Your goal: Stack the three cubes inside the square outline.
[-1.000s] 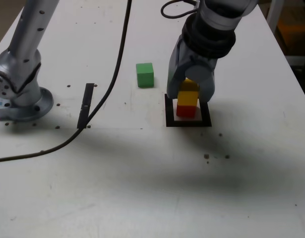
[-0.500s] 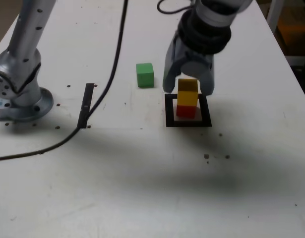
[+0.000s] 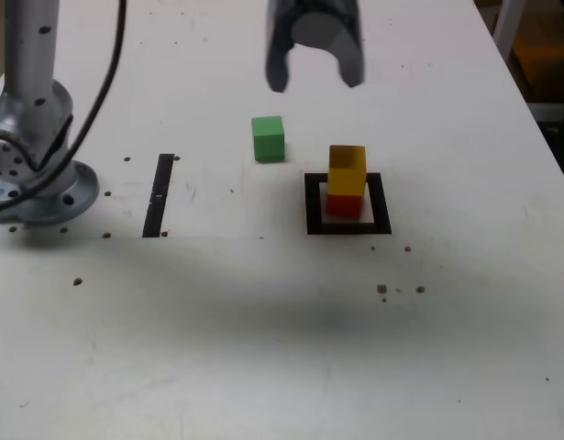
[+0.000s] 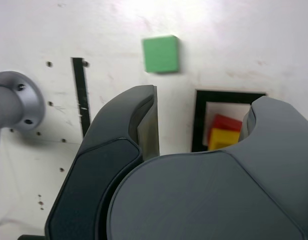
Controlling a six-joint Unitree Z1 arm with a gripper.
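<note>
while the jaws [image 3: 315,71] hang spread wide and empty above the worktop [image 3: 282,348], nothing sits between them, and both views show the gap clear. seen from the exterior view, they hover at about twelve o'clock of the scene, raised well clear of the blocks.

the yellow cube [image 3: 347,171] rests on top of the red cube [image 3: 344,206], turned a little askew, and the pair stands inside the square outline [image 3: 348,226], toward its near edge. only a strip of red shows beneath the yellow in the exterior view. in the wrist view the same two blocks, yellow [image 4: 223,138] over red [image 4: 227,123], peek out between the two dark fingers [image 4: 118,150], with the black frame [image 4: 199,120] around them.

the green cube [image 3: 268,138] sits alone on the worktop at roughly ten o'clock from the stack, outside the frame and apart from it. the wrist view shows it [image 4: 161,54] flat and square on the white surface.

a thin black strip [image 3: 159,194] lies at nine o'clock from the outline, well apart. beyond it, at the exterior view's left, stands the arm's grey base [image 3: 34,179], with a dark cable [image 3: 112,55] hanging close by it.
</note>
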